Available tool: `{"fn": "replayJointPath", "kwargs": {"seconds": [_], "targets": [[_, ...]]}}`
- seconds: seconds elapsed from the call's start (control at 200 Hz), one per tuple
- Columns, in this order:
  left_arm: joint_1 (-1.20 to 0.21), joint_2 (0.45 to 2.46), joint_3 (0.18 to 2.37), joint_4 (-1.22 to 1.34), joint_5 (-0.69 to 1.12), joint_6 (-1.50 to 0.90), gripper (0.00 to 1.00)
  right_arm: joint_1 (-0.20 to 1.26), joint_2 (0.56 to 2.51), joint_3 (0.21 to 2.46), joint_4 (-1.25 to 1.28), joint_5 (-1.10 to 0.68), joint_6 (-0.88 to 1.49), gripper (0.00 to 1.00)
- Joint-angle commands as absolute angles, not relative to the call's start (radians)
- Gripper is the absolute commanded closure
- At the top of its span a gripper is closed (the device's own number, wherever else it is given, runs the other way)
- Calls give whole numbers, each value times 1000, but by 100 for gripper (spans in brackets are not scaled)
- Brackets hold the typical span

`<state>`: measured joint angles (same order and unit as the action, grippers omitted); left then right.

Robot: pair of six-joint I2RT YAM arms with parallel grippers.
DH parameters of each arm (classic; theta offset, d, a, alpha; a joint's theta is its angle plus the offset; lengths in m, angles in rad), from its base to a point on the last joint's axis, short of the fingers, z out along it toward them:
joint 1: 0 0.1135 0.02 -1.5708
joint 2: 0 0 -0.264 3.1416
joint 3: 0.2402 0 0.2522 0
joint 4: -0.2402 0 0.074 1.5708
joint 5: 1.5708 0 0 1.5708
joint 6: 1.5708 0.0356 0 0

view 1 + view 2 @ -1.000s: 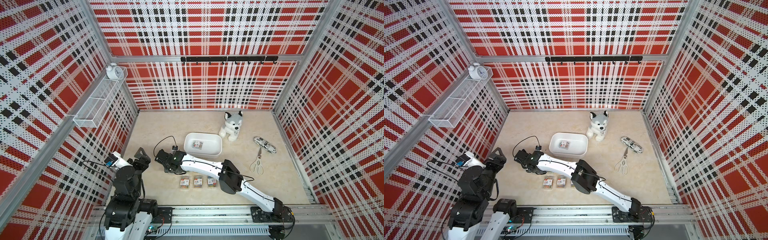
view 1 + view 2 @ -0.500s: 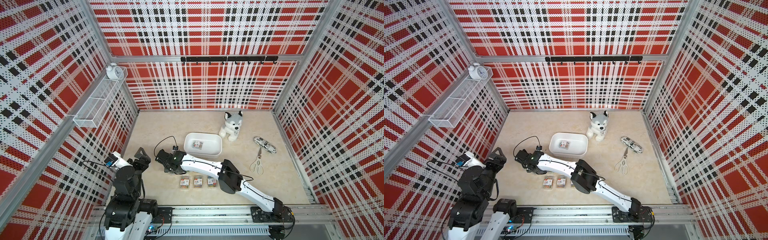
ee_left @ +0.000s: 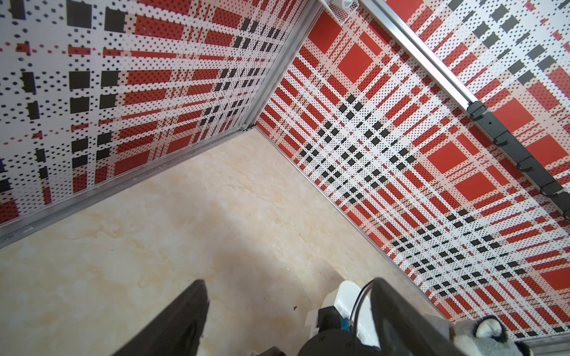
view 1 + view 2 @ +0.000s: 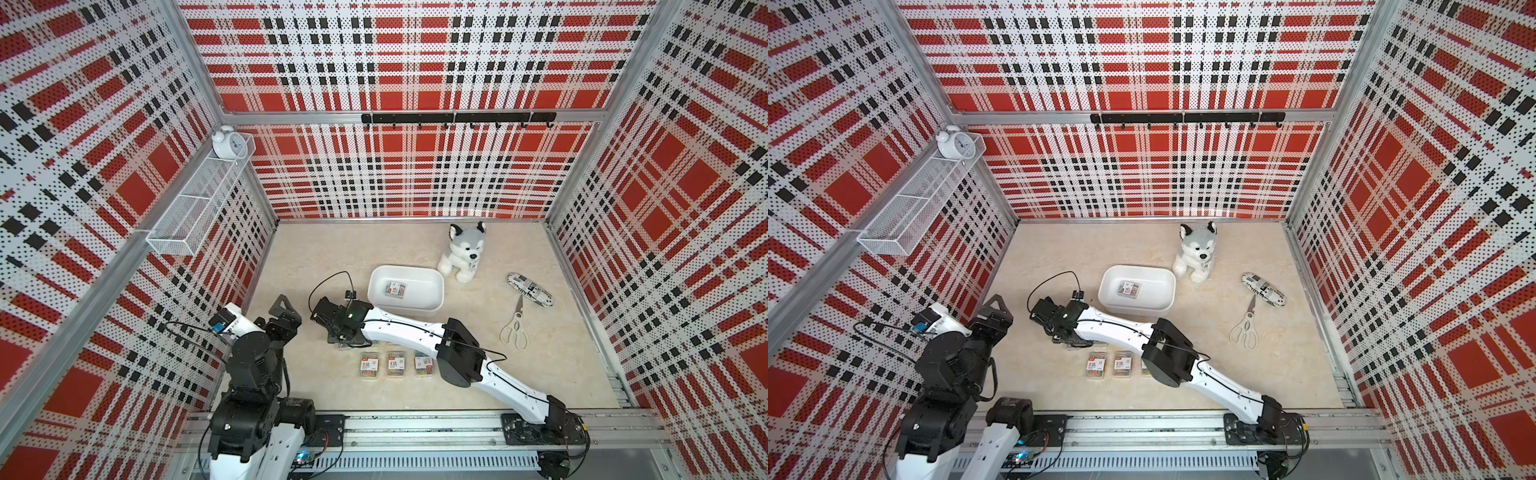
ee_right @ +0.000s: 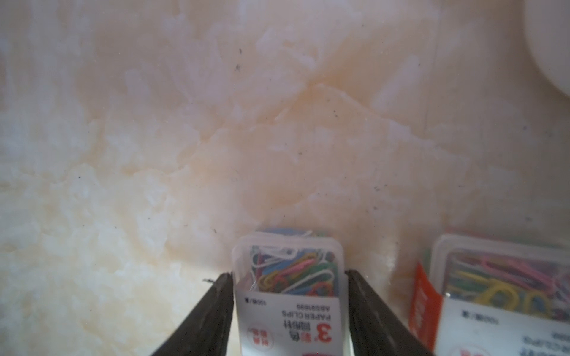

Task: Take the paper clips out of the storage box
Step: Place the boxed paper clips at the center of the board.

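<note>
Though set around a clear paper clip case (image 5: pixel 290 314) lying flat on the marble-look table (image 5: pixel 185 123), grips nothing at the right gripper (image 5: pixel 288 277): fingers (image 5: pixel 216 308) parted just off its sides (a second case (image 5: pixel 499 292) right alongside). Shows a lone case (image 4: pixel 395 289) inside the white storage box (image 4: pixel 424 286), plus a row of three cases (image 4: pixel 396 365) on the table nearer the robot. Shows the left gripper (image 3: pixel 287 282) spread wide and empty, by the side wall.

In both top views the right arm (image 4: pixel 399 330) hid whatever lay under its wrist. The right wrist view cut off one case (image 5: pixel 499 286) and blurred the box (image 5: pixel 552 37).
</note>
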<state>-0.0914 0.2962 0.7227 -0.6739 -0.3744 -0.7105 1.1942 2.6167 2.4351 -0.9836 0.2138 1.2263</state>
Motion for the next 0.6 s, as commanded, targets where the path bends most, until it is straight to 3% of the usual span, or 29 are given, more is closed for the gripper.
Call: {"fn": "replayJointPath", "kwargs": {"seconds": [0.0,0.596], "targets": [[-94,293,715,-660,-379,-706,16,1189,2613,2397,-971,229,1241,36],[-94,387,746,-663,-391,-730,14,1150,2406,2411,-970,387,1109,31]]}}
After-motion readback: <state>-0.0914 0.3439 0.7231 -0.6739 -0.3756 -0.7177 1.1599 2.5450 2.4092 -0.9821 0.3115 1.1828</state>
